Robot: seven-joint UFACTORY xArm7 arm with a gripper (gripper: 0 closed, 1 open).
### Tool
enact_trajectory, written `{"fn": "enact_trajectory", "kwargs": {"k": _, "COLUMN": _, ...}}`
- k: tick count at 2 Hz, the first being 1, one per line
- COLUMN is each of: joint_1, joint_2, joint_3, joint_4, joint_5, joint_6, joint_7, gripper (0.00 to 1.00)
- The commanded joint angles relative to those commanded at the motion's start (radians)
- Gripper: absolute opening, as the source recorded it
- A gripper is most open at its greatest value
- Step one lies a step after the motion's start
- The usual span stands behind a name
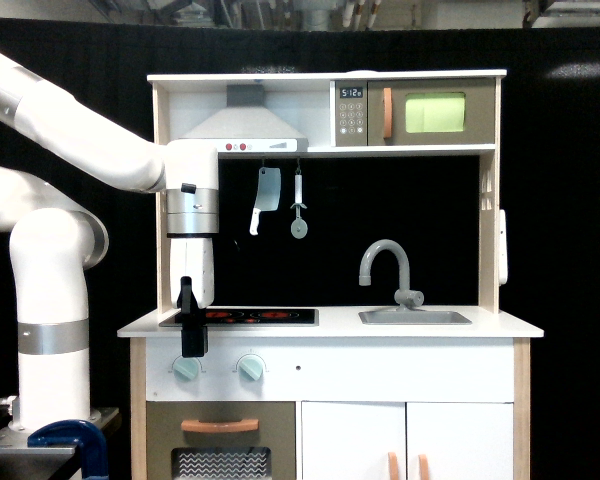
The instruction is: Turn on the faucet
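Exterior view: microwave point(417, 113) clock reads roughly 5:12, digits small; no other legible writing. White arm enters from view's left, forearm slanting down to wrist, last link vertical. Black gripper point(192, 335) points straight down at surface point(500, 325) front edge, in front of stovetop point(250, 317), just above mint knob point(186, 369); seen edge-on, cannot tell whether spread or pressed together, nothing visibly held. Faucet point(388, 270) stands behind sink point(415, 317), toward view's right, well apart from gripper.
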Motion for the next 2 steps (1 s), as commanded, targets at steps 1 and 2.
{"fn": "enact_trajectory", "kwargs": {"k": 1, "joint_1": 0.002, "joint_2": -0.015, "joint_3": -0.004, "joint_4": 0.011, "joint_5": -0.013, "joint_6": 0.008, "joint_7": -0.02, "gripper": 1.0}}
{"fn": "enact_trajectory", "kwargs": {"k": 2, "joint_1": 0.044, "joint_2": 0.004, "joint_3": -0.046, "joint_4": 0.046, "joint_5": -0.023, "joint_6": -0.061, "joint_7": -0.129, "gripper": 1.0}}
